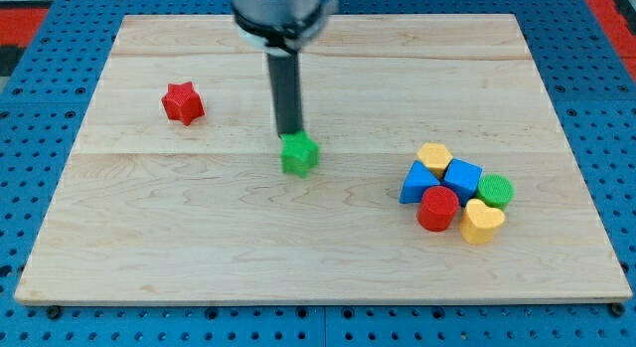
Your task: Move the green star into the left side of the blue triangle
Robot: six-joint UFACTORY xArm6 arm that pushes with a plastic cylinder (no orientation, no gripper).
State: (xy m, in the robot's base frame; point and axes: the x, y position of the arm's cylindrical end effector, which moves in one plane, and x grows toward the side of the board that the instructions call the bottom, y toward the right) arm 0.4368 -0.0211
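My tip (291, 134) is the bare end of a rod, a tool with nothing to open or clench, so it grasps nothing; it sits against the top edge of the green star (299, 154), near the middle of the desk (199, 238). I can't make out a long axis or heading on the star.

Well to the view's right is a cluster of six:
- blue triangle (416, 184)
- blue cube (462, 177)
- yellow block (434, 155)
- red cylinder (438, 208)
- yellow heart (482, 221)
- green cylinder (496, 191)

One red star (183, 102) sits alone at upper left.

My tip (291, 134) seems to touch the green star (299, 154) from behind; the blue triangle (416, 184) lies well right, the red star (183, 102) upper left.
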